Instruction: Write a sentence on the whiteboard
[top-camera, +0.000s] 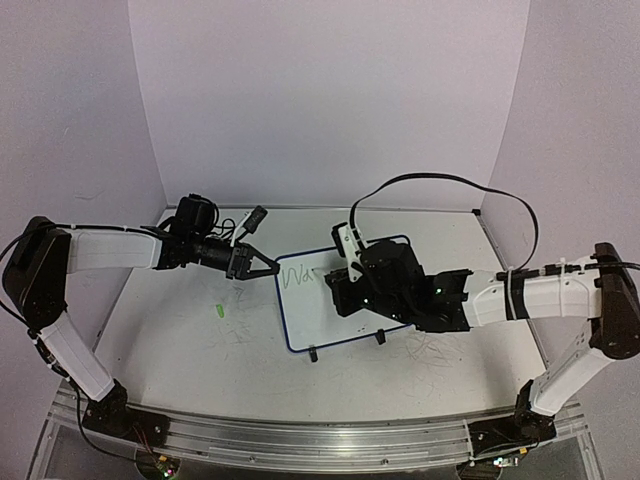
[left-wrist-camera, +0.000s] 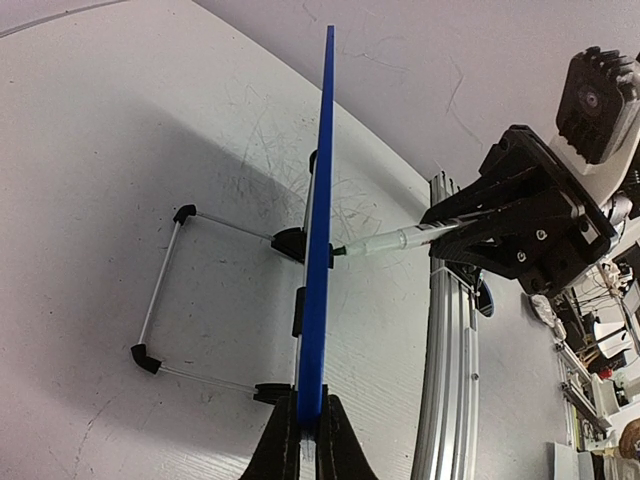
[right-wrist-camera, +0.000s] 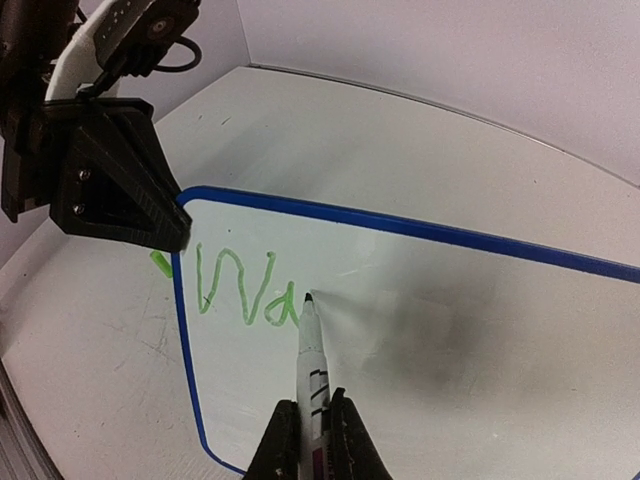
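Note:
The whiteboard (top-camera: 312, 305) stands tilted on two black feet mid-table, its blue rim (right-wrist-camera: 420, 228) showing in the right wrist view. Green letters "Wa" (right-wrist-camera: 240, 288) are on its upper left; they also show from above (top-camera: 298, 275). My left gripper (top-camera: 256, 264) is shut on the whiteboard's left edge (left-wrist-camera: 318, 250), seen edge-on in the left wrist view (left-wrist-camera: 310, 445). My right gripper (right-wrist-camera: 312, 440) is shut on a marker (right-wrist-camera: 311, 360) whose tip touches the board just right of the "a". The marker also shows in the left wrist view (left-wrist-camera: 385, 242). The right gripper (top-camera: 348, 285) hovers over the board.
A small green marker cap (top-camera: 218, 310) lies on the tabletop left of the board. The board's wire stand (left-wrist-camera: 165, 290) rests behind it. The aluminium rail (top-camera: 320, 440) runs along the near table edge. White walls enclose the back and sides.

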